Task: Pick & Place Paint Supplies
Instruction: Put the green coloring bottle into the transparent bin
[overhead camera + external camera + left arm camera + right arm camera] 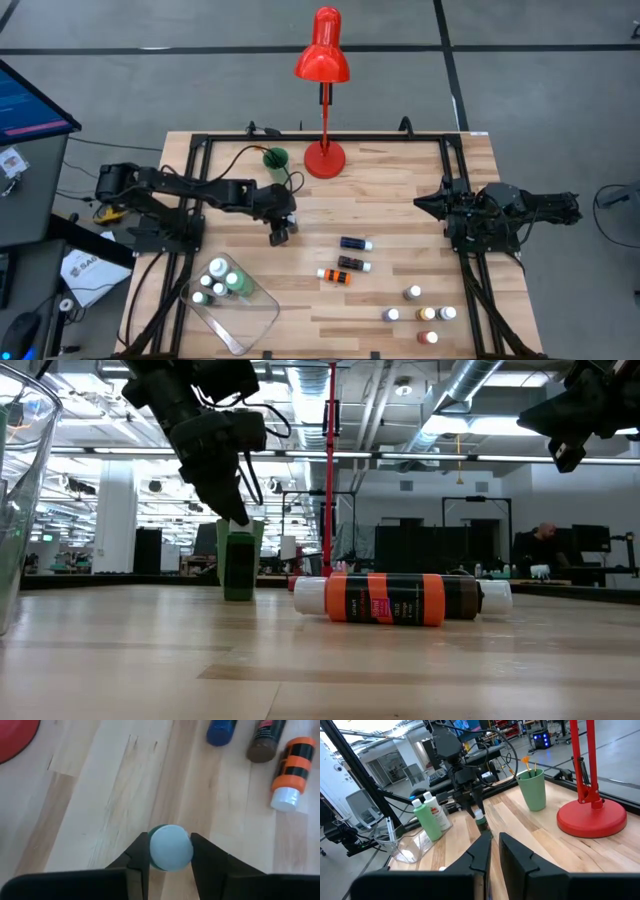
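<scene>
Clear plastic, the tray (245,322) lies at the table's (400,200) left front with a few green and white-capped bottles (222,280) upright in its back end. Just right of it and farther back, the left gripper (281,234) points down, its fingers (137,862) pressed on both sides of a small green bottle (170,848) that stands upright, white cap up. Three bottles (352,257) lie on their sides at mid-table, long axes running left-right, two caps to the right, the orange one's to the left. More bottles (422,312) stand at front right. The right gripper (432,203) waits above the right edge, fingers together.
</scene>
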Controlling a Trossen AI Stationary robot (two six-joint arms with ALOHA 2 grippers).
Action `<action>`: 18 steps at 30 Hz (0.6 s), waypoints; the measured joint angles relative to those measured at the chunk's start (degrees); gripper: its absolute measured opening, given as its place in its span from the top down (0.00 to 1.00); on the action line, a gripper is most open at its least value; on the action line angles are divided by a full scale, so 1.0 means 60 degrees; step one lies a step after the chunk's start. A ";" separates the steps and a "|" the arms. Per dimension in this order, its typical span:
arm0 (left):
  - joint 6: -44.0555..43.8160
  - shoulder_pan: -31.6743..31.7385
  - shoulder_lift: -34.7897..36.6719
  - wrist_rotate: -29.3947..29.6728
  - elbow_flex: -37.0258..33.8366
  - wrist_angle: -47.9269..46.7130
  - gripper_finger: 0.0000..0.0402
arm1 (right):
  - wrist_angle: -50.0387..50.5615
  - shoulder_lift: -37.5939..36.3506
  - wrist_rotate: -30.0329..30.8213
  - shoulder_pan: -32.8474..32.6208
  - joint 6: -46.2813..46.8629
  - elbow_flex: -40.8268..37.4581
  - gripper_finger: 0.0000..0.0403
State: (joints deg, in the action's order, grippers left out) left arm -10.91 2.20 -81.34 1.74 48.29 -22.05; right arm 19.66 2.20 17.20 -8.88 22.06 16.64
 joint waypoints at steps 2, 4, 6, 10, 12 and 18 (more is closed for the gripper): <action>-0.0006 -0.0119 0.0196 -0.0007 0.0149 -0.0027 0.78 | 0.0000 0.0000 0.0000 0.0001 0.0000 0.0000 0.92; -0.0072 -0.0277 0.0562 -0.0108 0.0394 -0.0004 0.78 | -0.0004 0.0000 -0.0001 0.0000 0.0000 0.0000 0.92; -0.0187 -0.0493 0.1051 -0.0533 0.0664 0.0026 0.78 | -0.0001 0.0000 0.0002 -0.0001 -0.0004 0.0003 0.92; -0.0205 -0.1319 0.2232 -0.1366 0.1153 0.0042 0.77 | -0.0007 0.0000 0.0001 -0.0001 -0.0002 0.0003 0.92; -0.0093 -0.1913 0.2896 -0.1671 0.1242 0.0103 0.77 | 0.0002 0.0000 -0.0001 0.0001 -0.0002 0.0004 0.92; -0.0238 -0.4526 0.4471 -0.1357 0.1276 0.0105 0.76 | -0.0004 0.0000 -0.0001 -0.0001 -0.0004 0.0000 0.92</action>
State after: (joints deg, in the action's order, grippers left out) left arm -12.34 -24.96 -54.51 -6.40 55.94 -21.42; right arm 19.64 2.20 17.19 -8.88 22.04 16.64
